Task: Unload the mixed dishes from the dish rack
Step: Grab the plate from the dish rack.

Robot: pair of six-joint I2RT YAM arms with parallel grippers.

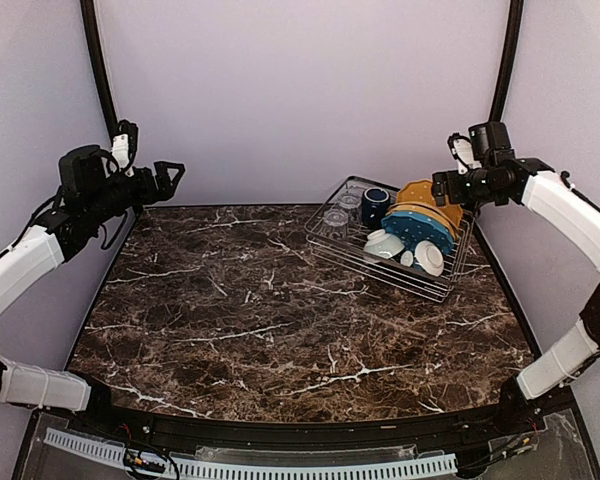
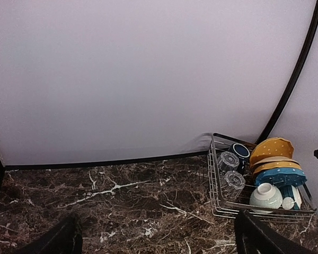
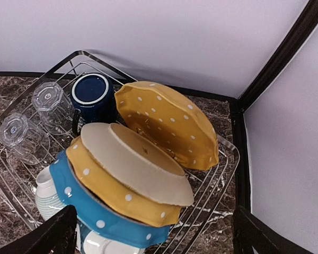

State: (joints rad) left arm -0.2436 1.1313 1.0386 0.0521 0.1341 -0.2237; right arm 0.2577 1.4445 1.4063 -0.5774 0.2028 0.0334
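Top external: the dish rack (image 1: 370,265) sits at the table's (image 1: 230,320) right rear. The right gripper (image 1: 438,187), jaws spread, hovers just above its plate end.

Left wrist: the left gripper (image 1: 172,176), also spread and empty, faces the rack from well apart.

Right wrist: the cream plate (image 3: 135,161) lies directly below the fingers, leaning on the mustard-yellow plate (image 3: 169,124). The right arm is clearly nearer.

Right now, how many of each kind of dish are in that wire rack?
Scalloped plates: 4
Glass tumblers: 2
Navy mug: 1
White bowls: 2
Total: 9, all in the dish rack
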